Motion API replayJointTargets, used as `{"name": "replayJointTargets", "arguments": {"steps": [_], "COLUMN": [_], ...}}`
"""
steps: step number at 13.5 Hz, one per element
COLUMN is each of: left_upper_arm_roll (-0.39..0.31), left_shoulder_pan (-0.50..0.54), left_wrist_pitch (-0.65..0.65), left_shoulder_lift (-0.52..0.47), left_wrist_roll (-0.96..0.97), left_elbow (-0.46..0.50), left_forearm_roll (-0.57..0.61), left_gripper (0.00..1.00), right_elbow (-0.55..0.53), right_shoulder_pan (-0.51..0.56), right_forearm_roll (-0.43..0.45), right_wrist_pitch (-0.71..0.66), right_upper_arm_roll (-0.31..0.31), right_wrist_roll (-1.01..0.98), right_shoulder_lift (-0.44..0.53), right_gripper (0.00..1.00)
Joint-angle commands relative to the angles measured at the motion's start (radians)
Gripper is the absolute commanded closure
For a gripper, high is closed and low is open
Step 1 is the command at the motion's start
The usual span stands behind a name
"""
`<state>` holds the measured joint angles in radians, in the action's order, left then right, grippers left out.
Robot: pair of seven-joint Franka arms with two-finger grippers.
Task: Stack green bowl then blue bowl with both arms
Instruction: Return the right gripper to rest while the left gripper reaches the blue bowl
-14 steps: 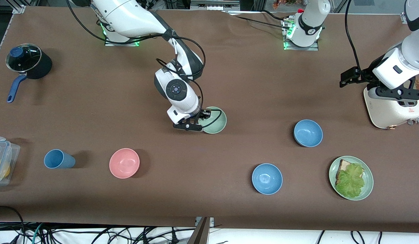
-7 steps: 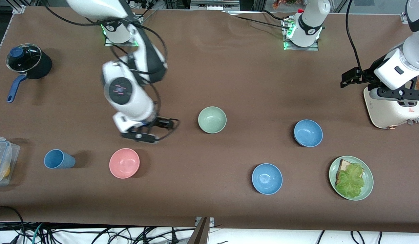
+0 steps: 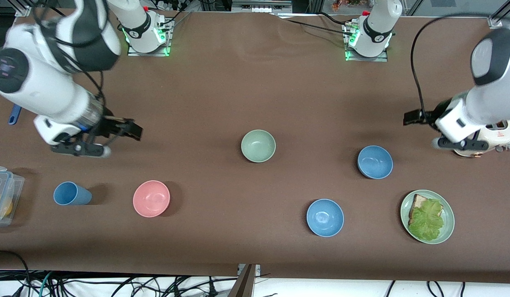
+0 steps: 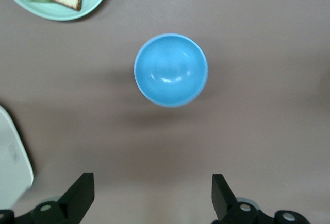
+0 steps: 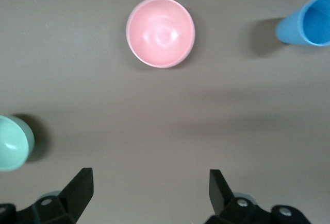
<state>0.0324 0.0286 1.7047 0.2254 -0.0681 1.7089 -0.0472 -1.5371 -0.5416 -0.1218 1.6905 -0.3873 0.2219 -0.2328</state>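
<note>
The small pale mint-green bowl (image 3: 258, 145) sits alone mid-table. The left wrist view shows the left gripper (image 4: 149, 198) spread empty near a mid-blue bowl (image 4: 170, 69); the right gripper (image 5: 149, 195) hangs released over bare tabletop.

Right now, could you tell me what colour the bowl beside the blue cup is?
Pink: the bowl beside the blue cup is plain pink, clearest in the right wrist view.
</note>
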Motion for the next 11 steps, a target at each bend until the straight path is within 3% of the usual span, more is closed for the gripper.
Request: {"name": "replayJointTargets", "arguments": {"steps": [1, 2, 4, 5, 7, 10, 11], "left_upper_arm_roll": [0.003, 0.004, 0.010, 0.012, 0.012, 0.012, 0.014], "left_shoulder_pan": [0.049, 0.063, 0.059, 0.051, 0.044, 0.042, 0.042], "left_wrist_pitch": [0.189, 0.293, 0.457, 0.534, 0.675, 0.785, 0.789], "left_shoulder_lift": [0.084, 0.103, 0.106, 0.107, 0.127, 0.207, 0.222], "left_wrist_roll": [-0.138, -0.197, -0.228, -0.229, -0.237, -0.246, -0.246], "left_elbow": [0.062, 0.116, 0.234, 0.289, 0.368, 0.364, 0.360], "left_forearm_roll": [-0.008, -0.008, -0.008, -0.008, -0.005, 0.063, 0.063], "left_gripper": [0.00, 0.00, 0.00, 0.00, 0.00, 0.00, 0.06], "right_elbow": [-0.063, -0.072, -0.078, -0.087, -0.126, -0.130, -0.124], "right_shoulder_pan": [0.037, 0.117, 0.337, 0.389, 0.419, 0.436, 0.433], "right_forearm_roll": [-0.006, -0.001, 0.011, 0.036, 0.111, 0.137, 0.136], "right_wrist_pitch": [-0.046, -0.049, -0.052, -0.054, -0.052, -0.055, -0.055], "right_upper_arm_roll": [-0.013, 0.052, 0.247, 0.293, 0.344, 0.369, 0.370], "right_wrist_roll": [-0.073, -0.093, -0.145, -0.151, -0.148, -0.145, -0.141], "right_shoulder_lift": [0.079, 0.096, 0.116, 0.133, 0.167, 0.176, 0.173], "right_gripper": [0.01, 0.01, 0.01, 0.01, 0.01, 0.01, 0.01]}}
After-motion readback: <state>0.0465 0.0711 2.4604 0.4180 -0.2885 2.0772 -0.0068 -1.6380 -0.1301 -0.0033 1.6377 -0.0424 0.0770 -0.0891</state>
